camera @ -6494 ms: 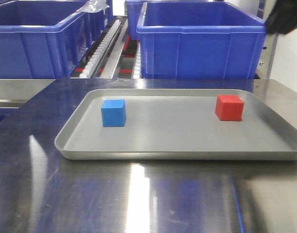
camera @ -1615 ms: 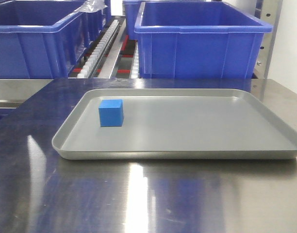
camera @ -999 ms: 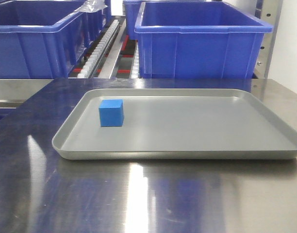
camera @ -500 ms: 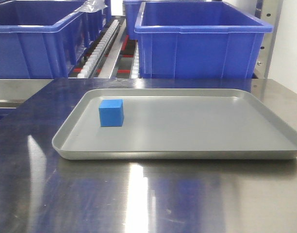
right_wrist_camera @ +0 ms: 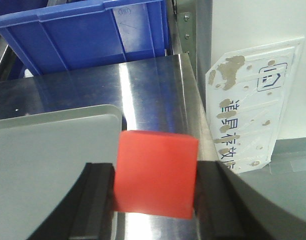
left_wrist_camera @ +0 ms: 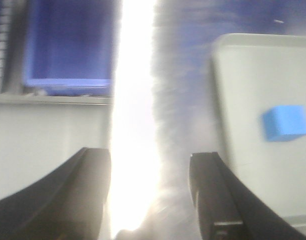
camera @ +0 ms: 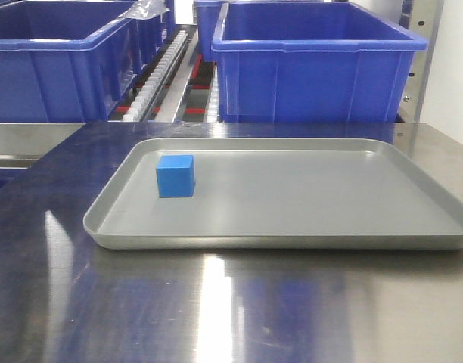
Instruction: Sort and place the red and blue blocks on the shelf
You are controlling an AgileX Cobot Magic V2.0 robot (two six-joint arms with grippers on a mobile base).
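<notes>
Whereas the red block (right_wrist_camera: 155,172) had sat on the right side of the tray (camera: 292,242) some seconds before, it was gone from there in the front view and showed only at the right wrist, clamped between the two dark fingers of the right gripper (right_wrist_camera: 155,197) and held over the tray's rounded corner and the bare steel beside it. The blue block (camera: 175,175) had not left its place toward the tray's left end, though the tray itself seemed to have shifted a touch. The left gripper (left_wrist_camera: 150,195) hung with its fingers wide and nothing between them, off to the side of the tray; its picture was smeared and washed by glare, so little more could be told. Judged from this, the first pick was done, the red block awaited its trip to the shelf (camera: 422,53), and the blue one was not yet touched. The table (camera: 216,318) was polished steel throwing bright reflections, level with the racking behind it, where big blue bins (camera: 315,68) stood on roller rails. Beyond the table's right edge, a worn white plaque (right_wrist_camera: 248,120) with printed characters hung on a pale wall.
</notes>
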